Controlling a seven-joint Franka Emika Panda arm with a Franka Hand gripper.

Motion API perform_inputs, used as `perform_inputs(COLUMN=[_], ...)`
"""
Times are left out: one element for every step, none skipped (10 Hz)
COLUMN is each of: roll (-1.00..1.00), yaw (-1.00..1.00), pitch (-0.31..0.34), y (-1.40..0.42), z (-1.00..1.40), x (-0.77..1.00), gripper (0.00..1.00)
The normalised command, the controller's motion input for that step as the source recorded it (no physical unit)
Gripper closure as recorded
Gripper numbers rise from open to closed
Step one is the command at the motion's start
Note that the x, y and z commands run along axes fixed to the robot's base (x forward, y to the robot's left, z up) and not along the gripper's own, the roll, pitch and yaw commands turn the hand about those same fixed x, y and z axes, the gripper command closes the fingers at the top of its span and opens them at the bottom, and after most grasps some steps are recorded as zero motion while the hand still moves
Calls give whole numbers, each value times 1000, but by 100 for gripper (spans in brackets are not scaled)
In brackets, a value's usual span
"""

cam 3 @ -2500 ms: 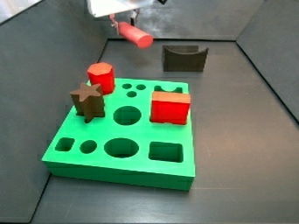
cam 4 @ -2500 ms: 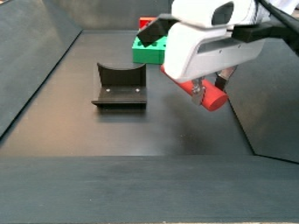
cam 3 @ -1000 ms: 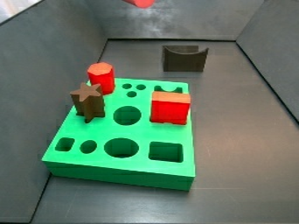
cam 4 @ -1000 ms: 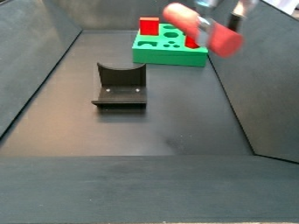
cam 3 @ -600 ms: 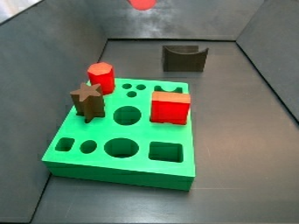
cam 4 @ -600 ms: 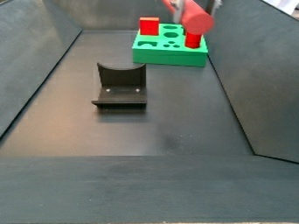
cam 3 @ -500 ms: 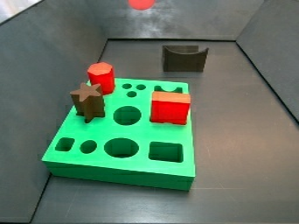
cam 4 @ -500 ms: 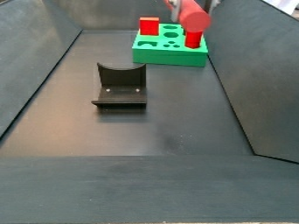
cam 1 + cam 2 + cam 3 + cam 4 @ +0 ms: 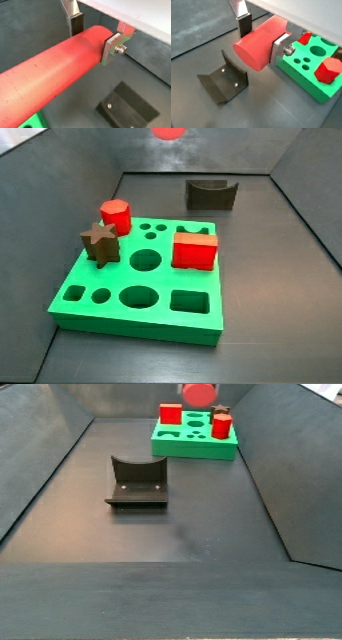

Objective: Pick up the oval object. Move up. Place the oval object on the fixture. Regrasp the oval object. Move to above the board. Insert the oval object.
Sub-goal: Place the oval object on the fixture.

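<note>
The claw (image 9: 90,35) is seen clearly only in the wrist views, closed on the rod (image 9: 53,75): both silver fingers (image 9: 281,46) are pressed against its sides near one end. In both side views a red rounded end (image 9: 168,132) is visible at the top edge, in one with the silver fingertips beside it; the rest of the claw and the arm are cut off there. In a side view that end (image 9: 198,394) is seen high, in front of the far board (image 9: 195,441). The fixture (image 9: 223,82) is shown on the dark floor below the rod in a wrist view, with the board (image 9: 308,60) beside it. The cube (image 9: 195,251), hex peg (image 9: 115,216) and star peg (image 9: 98,241) are seated in the board (image 9: 134,293); only a green corner (image 9: 30,122) is caught in a wrist view. The fixture (image 9: 210,194) stands well apart on the open floor.
</note>
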Motion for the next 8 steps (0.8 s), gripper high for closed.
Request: perform_inputs(roll=[-152,-140,-119,-1000,-1000,-1000,-1000,-1000], yaw=[-49,-32,-20,-44,-53,-65,-78,-87], pitch=[127,127,134,189,183,179,188,203], y=[-224,-197,-160,817,887,854,744,644], z=[49,42,39,-290,-304,-269,-173,-130], x=[1000,1000,1000,1000,1000,1000,1000,1000], gripper=[100,100,100,100,100,100,100,100])
